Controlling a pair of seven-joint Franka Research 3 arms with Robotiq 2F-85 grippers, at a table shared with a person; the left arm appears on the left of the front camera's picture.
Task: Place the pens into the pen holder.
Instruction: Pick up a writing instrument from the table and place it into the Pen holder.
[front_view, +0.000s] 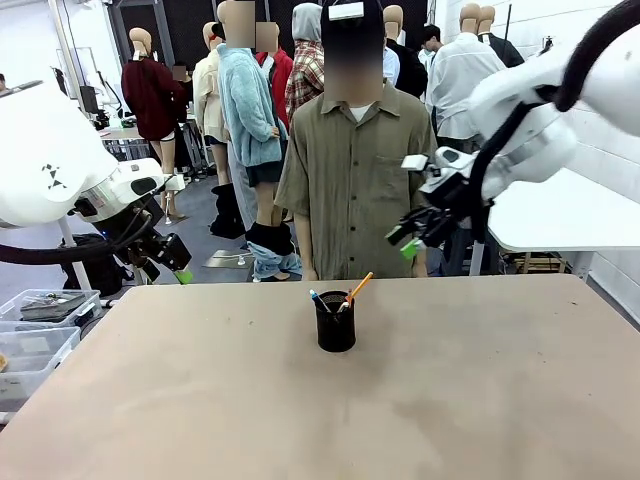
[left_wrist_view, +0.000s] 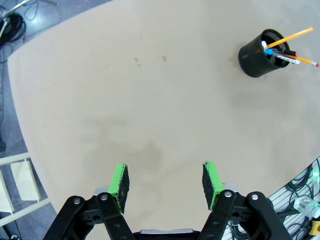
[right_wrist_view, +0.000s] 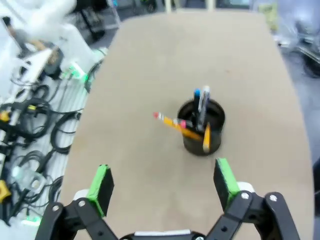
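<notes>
Now, left arm: the left gripper (front_view: 178, 262) hangs above the left edge of the tabletop (front_view: 200, 400), well apart from the holder.
Left jaws: they stand wide open, and between the green pads (left_wrist_view: 119, 184) I see bare tabletop, nothing held.
Pen holder: the black mesh pen holder (front_view: 335, 325) stands upright near the middle of the tabletop, a little toward the far edge where the person (front_view: 350, 170) stands.
Pens: the yellow-orange pencil (front_view: 358, 288), the dark pen with blue end (front_view: 318, 299) and the thin silver-white pen (right_wrist_view: 205, 102) all stand inside the holder, leaning on its rim. The pencil tilts the most, with its pink eraser end far out over the rim.
Right arm: the right gripper (front_view: 412, 237) is raised above the far right part of the tabletop, higher than the holder and apart from it.
Right jaws: fully open and empty; in the right wrist view the holder lies ahead of the pads (right_wrist_view: 101, 186), not between them.
Step in hand: in my judgement the placing is finished and the right arm has only to clear away.
How to do it well: lift straight up and away, keep the jaws open, and do not pass low over the holder, because a touch on the tilted pencil could tip the light cup.
</notes>
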